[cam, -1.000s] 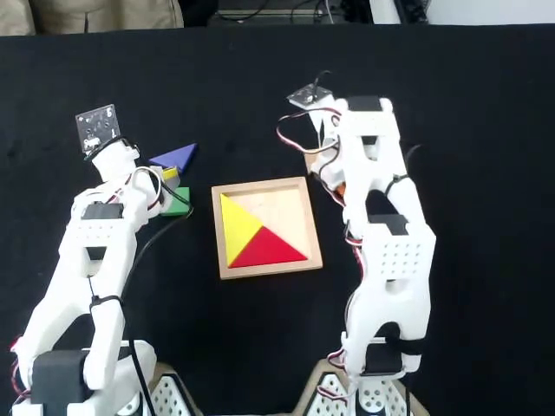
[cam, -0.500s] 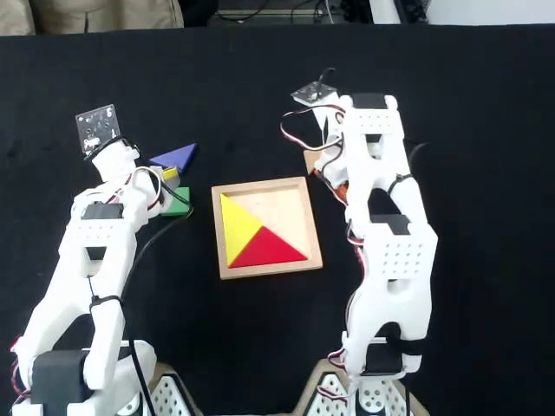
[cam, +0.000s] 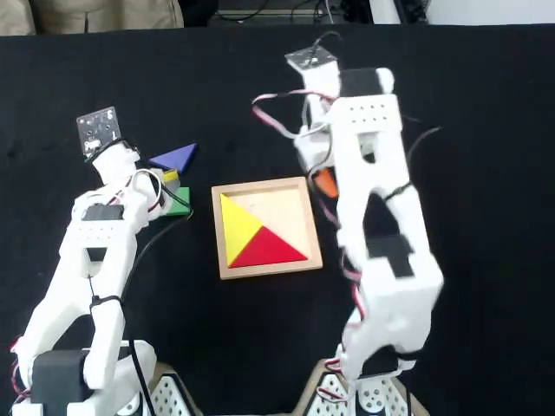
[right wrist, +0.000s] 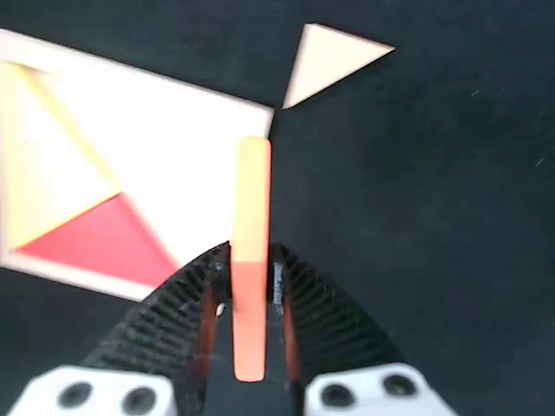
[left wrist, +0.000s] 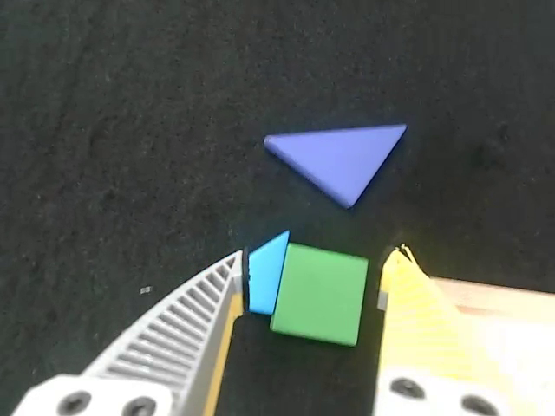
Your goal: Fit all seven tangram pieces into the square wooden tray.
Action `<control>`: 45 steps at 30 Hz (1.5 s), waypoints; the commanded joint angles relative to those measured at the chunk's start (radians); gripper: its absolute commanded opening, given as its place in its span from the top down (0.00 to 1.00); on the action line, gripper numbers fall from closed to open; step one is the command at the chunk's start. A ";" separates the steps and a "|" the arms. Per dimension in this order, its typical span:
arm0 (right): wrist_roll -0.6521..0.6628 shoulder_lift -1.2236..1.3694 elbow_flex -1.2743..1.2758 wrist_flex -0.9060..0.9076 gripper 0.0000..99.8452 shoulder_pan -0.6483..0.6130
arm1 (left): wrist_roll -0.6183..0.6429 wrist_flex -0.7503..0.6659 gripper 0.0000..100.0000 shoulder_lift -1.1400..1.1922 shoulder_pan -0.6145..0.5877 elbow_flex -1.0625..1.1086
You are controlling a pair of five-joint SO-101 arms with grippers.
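From up high, the square wooden tray point(cam: 260, 184) sits on the black table point(cam: 486, 104) between my two arms. Two pieces lie in it side by side: a big yellow triangle point(cam: 237, 227) and a big red triangle point(cam: 270, 250). The rest of the tray is bare wood. My left arm point(cam: 94, 251) is on one side of the tray, by a purple triangle point(cam: 176, 157) and a green square point(cam: 180, 204). My right arm point(cam: 375, 199) is on the other side. A flat orange piece point(cam: 325, 182) peeks out under it, just beside the tray.

On my left wrist camera, my left gripper point(left wrist: 319, 256) is spread wide. The green square lies flat on the table between my two fingers. A small light blue triangle point(left wrist: 267, 270) touches its side. The purple triangle lies farther out, apart from both.

On my right wrist camera, my right gripper point(right wrist: 250, 256) squeezes the orange piece and holds it on its thin edge, near one corner of the tray. I cannot tell its shape. A pale wooden triangle point(right wrist: 329, 54) lies on the table just beside that corner.
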 commanded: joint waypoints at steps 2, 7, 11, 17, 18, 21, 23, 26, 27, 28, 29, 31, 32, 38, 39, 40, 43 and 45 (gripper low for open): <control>-0.078 -0.343 0.320 -0.060 0.99 -0.114 | 0.006 -0.020 0.74 -0.009 -0.015 -0.007; -0.163 -0.440 0.567 -0.273 0.99 -0.092 | 0.006 -0.020 0.74 -0.008 -0.008 -0.007; -0.198 -0.406 0.688 -0.425 0.99 -0.107 | 0.006 -0.020 0.74 -0.006 -0.008 -0.007; -0.245 -0.311 0.760 -0.572 0.99 -0.166 | 0.006 -0.020 0.74 -0.006 -0.008 -0.007; -0.245 -0.295 0.759 -0.575 0.99 -0.169 | 0.006 -0.020 0.74 -0.006 -0.008 -0.007; -0.245 -0.265 0.759 -0.580 0.99 -0.176 | 0.006 -0.021 0.74 -0.006 -0.008 -0.007; -0.249 -0.257 0.759 -0.582 0.99 -0.176 | 0.006 -0.021 0.74 -0.006 -0.008 -0.007; -0.290 -0.254 0.763 -0.575 0.99 -0.178 | 0.006 -0.020 0.74 -0.006 -0.008 -0.007; -0.295 -0.251 0.765 -0.574 0.99 -0.178 | 0.006 -0.020 0.74 -0.006 -0.008 -0.007; -0.295 -0.249 0.766 -0.571 0.99 -0.178 | 0.006 -0.020 0.74 -0.006 -0.008 -0.007; -0.295 -0.248 0.766 -0.560 0.99 -0.178 | 0.006 -0.020 0.74 -0.006 -0.008 -0.008; -0.295 -0.252 0.768 -0.534 0.99 -0.192 | 0.006 -0.020 0.74 -0.006 -0.008 -0.008; -0.292 -0.255 0.771 -0.526 0.99 -0.204 | 0.006 -0.020 0.74 -0.006 -0.008 -0.008; -0.285 -0.248 0.786 -0.525 0.99 -0.264 | 0.006 -0.021 0.74 -0.006 -0.008 -0.008; -0.285 -0.248 0.786 -0.525 0.99 -0.261 | 0.006 -0.021 0.74 -0.006 -0.008 -0.008; -0.285 -0.248 0.786 -0.526 0.99 -0.253 | 0.006 -0.021 0.74 -0.006 -0.010 -0.008; -0.285 -0.246 0.788 -0.555 0.99 -0.232 | 0.006 -0.023 0.74 -0.006 -0.010 -0.007; -0.285 -0.246 0.788 -0.568 0.99 -0.218 | 0.006 -0.023 0.74 -0.006 -0.008 -0.007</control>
